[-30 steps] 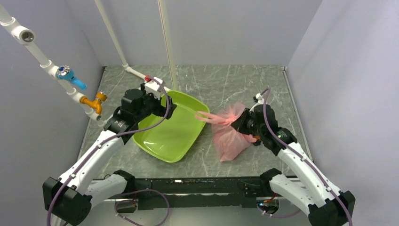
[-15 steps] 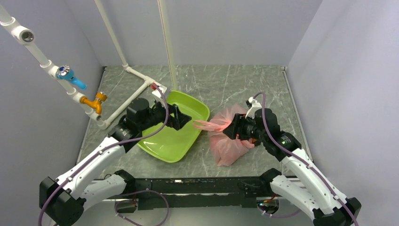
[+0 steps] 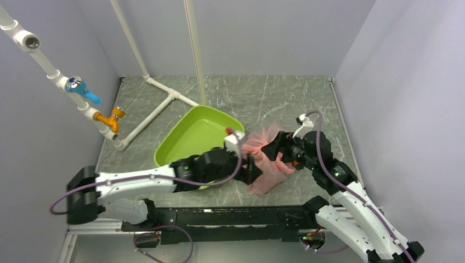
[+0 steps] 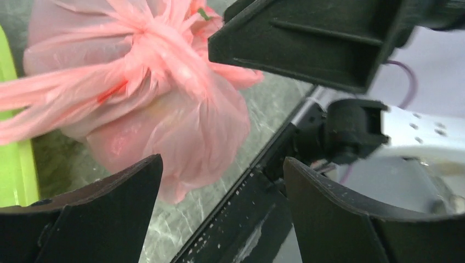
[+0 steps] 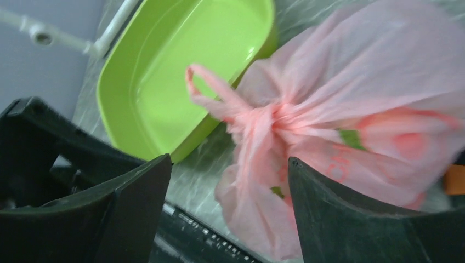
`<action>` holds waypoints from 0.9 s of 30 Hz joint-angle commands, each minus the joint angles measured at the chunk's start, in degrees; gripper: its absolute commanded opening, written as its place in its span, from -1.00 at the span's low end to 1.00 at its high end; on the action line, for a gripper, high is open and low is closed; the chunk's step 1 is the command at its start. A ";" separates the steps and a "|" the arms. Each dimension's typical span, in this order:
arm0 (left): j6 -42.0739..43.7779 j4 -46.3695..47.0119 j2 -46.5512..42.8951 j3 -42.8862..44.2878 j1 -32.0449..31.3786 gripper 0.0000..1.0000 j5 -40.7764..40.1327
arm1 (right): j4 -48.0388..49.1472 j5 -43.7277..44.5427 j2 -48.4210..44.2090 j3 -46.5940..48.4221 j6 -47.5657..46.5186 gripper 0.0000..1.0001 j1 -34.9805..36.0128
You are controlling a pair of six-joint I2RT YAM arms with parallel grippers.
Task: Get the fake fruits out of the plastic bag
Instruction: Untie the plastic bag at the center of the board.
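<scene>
The knotted pink plastic bag (image 5: 340, 93), with red and green fake fruits (image 5: 406, 143) dim inside it, lies on the table (image 3: 274, 98) between both claws, near the front edge. The right claw (image 5: 229, 161) gapes wide before the knot. The left claw (image 4: 222, 164), equally wide, faces the bag's other side, and the lime-green tray (image 3: 192, 137) sits just beside it.

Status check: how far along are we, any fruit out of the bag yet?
Done: nothing yet. No fruit lies in the green tray, and the plastic bag is still knotted, with the fake fruits showing as red and green shapes inside. In hand: the left gripper and right gripper are open beside the bag, neither gripping it. Left: open the bag and take out every fruit.
</scene>
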 commanded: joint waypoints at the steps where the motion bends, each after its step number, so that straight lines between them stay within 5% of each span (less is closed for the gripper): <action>1: 1.12 -11.34 11.27 18.31 -5.14 0.74 -18.60 | -8.37 19.56 -0.63 7.06 -0.46 0.72 0.08; 7: 1.75 -21.69 22.72 32.84 -5.63 0.61 -23.14 | -22.60 40.52 3.50 13.85 6.73 0.99 0.10; 14: -0.75 -23.01 27.08 35.91 -5.53 0.37 -24.78 | -23.76 46.77 -1.61 11.85 9.38 0.99 0.08; 27: -4.70 -22.45 31.52 35.93 -0.45 0.04 -16.89 | -12.36 24.65 -5.50 8.28 -2.37 0.83 0.07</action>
